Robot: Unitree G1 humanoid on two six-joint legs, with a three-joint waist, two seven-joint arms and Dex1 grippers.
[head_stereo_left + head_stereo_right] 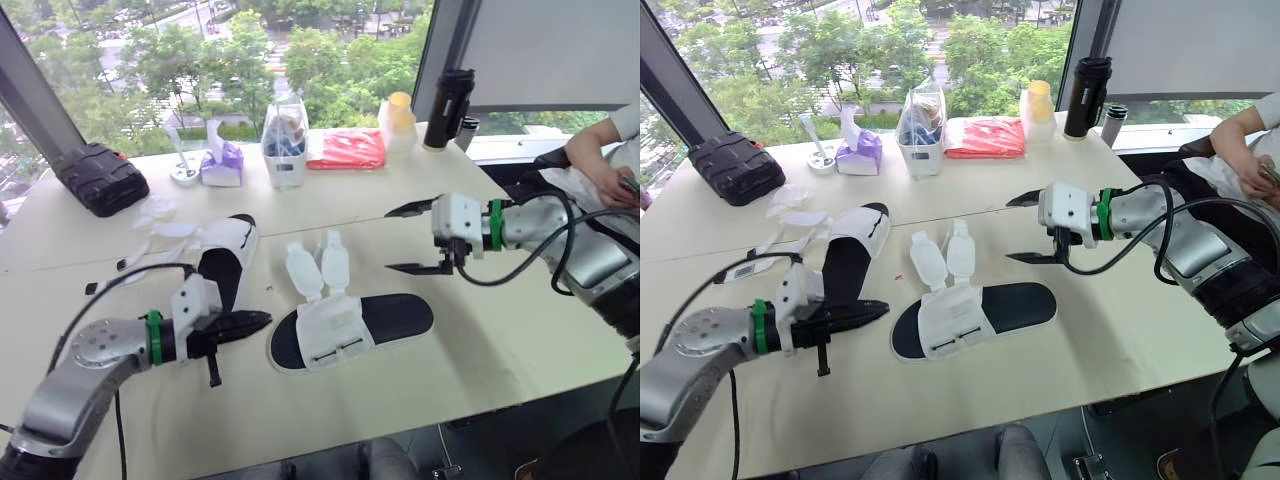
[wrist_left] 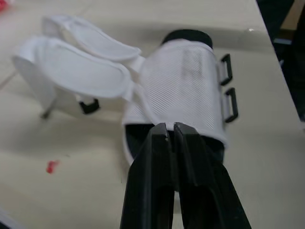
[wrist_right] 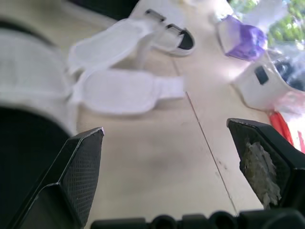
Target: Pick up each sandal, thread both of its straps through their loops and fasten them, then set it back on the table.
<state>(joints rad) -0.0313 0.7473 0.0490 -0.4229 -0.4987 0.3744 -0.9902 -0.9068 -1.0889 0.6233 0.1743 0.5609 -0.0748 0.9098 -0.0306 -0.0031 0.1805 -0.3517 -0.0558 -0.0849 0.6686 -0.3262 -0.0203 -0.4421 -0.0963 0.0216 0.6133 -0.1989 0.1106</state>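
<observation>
Near left, left gripper [image 1: 262,320] clenched empty, tip just beside the near sandal [image 1: 395,315] lying crosswise, straps [image 1: 318,268] flapped open farward, bare table [image 1: 500,345] to its right; farther left, second sandal [image 1: 235,240]; farther right, right gripper [image 1: 390,240] spread wide, aloft.
</observation>
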